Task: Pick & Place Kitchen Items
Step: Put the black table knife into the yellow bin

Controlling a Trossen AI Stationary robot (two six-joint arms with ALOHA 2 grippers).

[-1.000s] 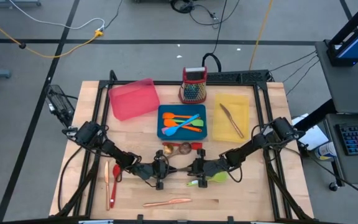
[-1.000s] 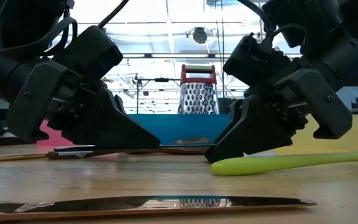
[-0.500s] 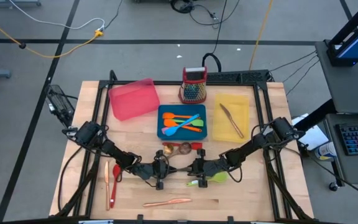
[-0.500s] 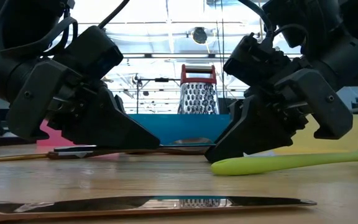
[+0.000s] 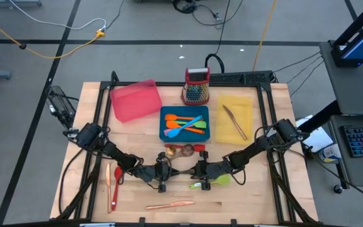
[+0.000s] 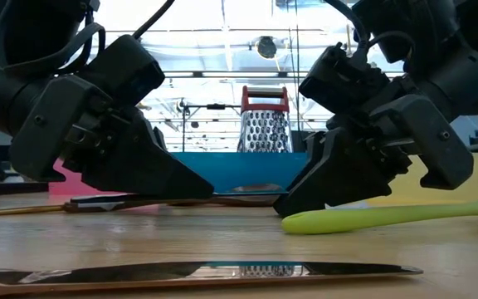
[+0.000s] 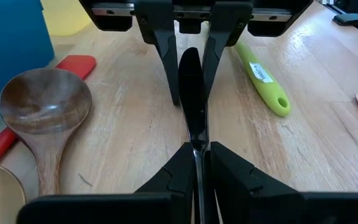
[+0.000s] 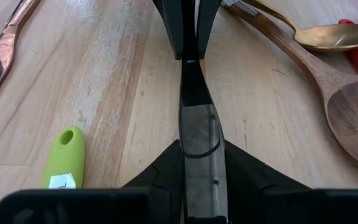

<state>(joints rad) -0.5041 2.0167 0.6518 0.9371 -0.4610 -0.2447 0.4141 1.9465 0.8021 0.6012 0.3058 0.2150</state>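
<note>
Evidently both clamped on one dark utensil (image 7: 191, 93): left claw (image 7: 196, 149) at its thin neck, right claw (image 8: 189, 146) at the blade; stiff, light, slippery.

I am gripping a slim dark utensil (image 7: 191, 93) at both ends, held just above the table near the green spatula (image 7: 258, 73).

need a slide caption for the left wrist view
Both tools, left and right, grip one dark utensil end to end over the table.

No legible text or labels.
</note>
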